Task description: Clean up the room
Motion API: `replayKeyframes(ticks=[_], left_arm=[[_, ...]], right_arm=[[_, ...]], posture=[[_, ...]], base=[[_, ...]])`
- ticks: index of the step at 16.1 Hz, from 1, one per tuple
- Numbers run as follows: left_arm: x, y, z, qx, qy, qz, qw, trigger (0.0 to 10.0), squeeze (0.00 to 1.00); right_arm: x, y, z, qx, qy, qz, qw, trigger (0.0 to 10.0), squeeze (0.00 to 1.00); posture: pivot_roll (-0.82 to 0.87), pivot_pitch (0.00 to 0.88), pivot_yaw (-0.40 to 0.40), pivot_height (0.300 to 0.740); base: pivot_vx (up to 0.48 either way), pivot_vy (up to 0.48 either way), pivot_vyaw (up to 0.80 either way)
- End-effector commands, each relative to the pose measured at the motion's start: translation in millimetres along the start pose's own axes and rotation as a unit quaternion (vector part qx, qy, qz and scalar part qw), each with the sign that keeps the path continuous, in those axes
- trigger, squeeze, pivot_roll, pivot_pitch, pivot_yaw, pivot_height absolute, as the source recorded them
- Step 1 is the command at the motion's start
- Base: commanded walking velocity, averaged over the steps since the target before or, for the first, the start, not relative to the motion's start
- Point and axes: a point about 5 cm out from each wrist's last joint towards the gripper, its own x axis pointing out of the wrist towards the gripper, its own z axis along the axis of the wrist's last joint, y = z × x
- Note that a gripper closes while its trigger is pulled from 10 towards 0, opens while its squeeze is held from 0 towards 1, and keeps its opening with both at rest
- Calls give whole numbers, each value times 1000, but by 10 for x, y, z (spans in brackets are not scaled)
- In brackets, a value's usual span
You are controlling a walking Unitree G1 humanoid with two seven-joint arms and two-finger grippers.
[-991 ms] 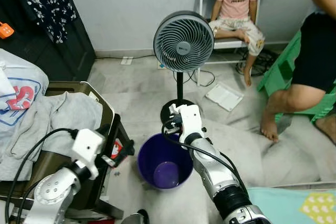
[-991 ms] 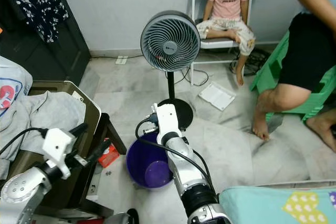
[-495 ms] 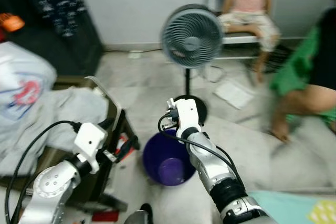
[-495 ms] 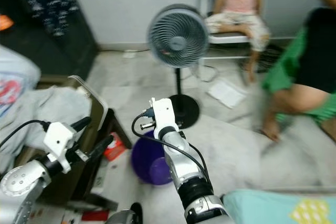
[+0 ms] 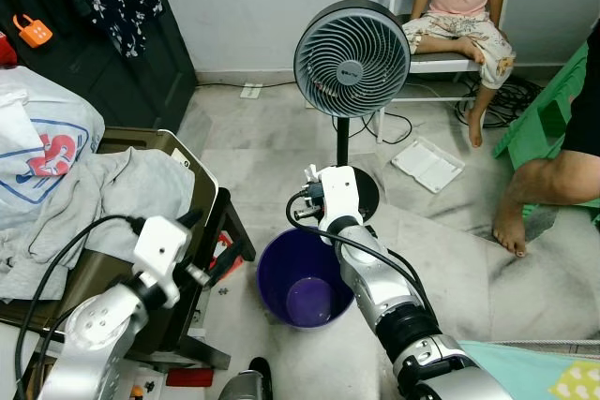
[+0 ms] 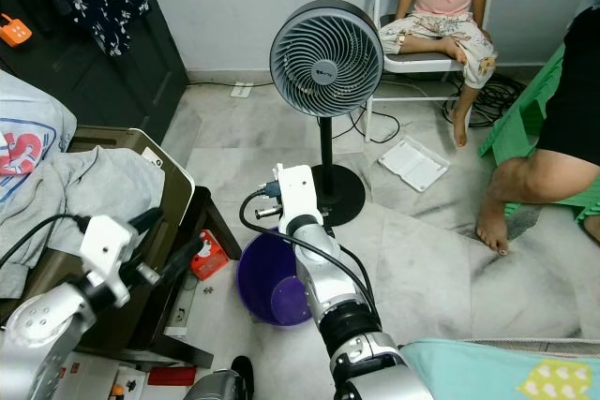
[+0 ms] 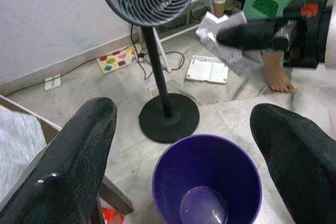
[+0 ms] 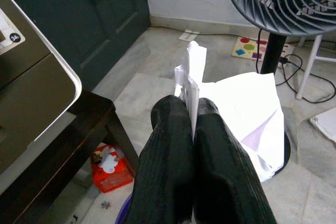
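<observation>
Right hand (image 8: 191,116): fingers pressed together on a crumpled white paper (image 8: 241,114); it is held above the far rim of the purple bin (image 5: 302,280), in front of the fan's base.
White paper: pinched upright between the right fingers (image 8: 168,150); a folded edge stands above the fingertips and the wider sheet spreads out behind them. In the left wrist view it appears as a pale wad (image 7: 223,38) at the tip of the right hand, above and beyond the bin.
Left hand (image 7: 181,140): two black fingers (image 7: 79,145) spread wide apart, holding nothing; it hangs at the left side of the bin, beside the dark table (image 5: 202,278).
Purple bin: stands upright on the marble floor (image 5: 272,152) between the two arms, open at the top, just in front of the fan's round black base (image 6: 336,196).
Fan (image 5: 352,58): grey pedestal fan on a black pole, standing behind the bin.
Dark table: on the robot's left, carrying an open case (image 5: 183,161) with grey cloth (image 5: 103,199) piled on it and a white printed bag (image 5: 42,147).
Red packet (image 6: 208,255): lies on the floor under the table's edge, near the bin.
White tray (image 5: 427,164): lies flat on the floor beyond the fan, to the right.
Persons: one sits on a chair (image 5: 455,21) against the far wall; another's bare leg (image 5: 539,189) rests on the floor at the right edge.
</observation>
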Motion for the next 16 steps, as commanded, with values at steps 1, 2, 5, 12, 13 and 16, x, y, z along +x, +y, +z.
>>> replayKeyframes(ticks=[1, 2, 5, 12, 13, 16], left_arm=[[-27, 37, -33, -3, 7, 6, 1000, 10000, 0], [-7, 38, -30, -5, 4, 7, 1000, 10000, 0], [27, -2, -49, -11, 1, 6, 1000, 10000, 0], [79, -9, -60, -16, -4, 9, 1000, 10000, 0], [90, -15, -66, -16, -4, 9, 1000, 10000, 0], [116, -17, -84, -19, 0, 12, 1000, 10000, 0]], right_arm=[[32, 105, 66, 8, -11, 14, 1000, 10000, 0], [27, 85, 57, 5, -10, 12, 1000, 10000, 0], [31, 43, 67, 5, -11, 3, 1000, 10000, 0], [50, 40, 96, -3, -14, 4, 1000, 10000, 0], [57, 34, 114, -3, -16, 3, 1000, 10000, 0], [47, -18, 67, 3, -4, -13, 1000, 10000, 0]], posture=[[92, 141, 84, 740], [83, 137, 85, 740], [68, 136, 84, 740], [58, 122, 75, 740], [55, 121, 77, 740], [51, 116, 78, 740]], base=[[0, 0, 0], [0, 0, 0], [0, 0, 0], [0, 0, 0], [0, 0, 0], [0, 0, 0]])
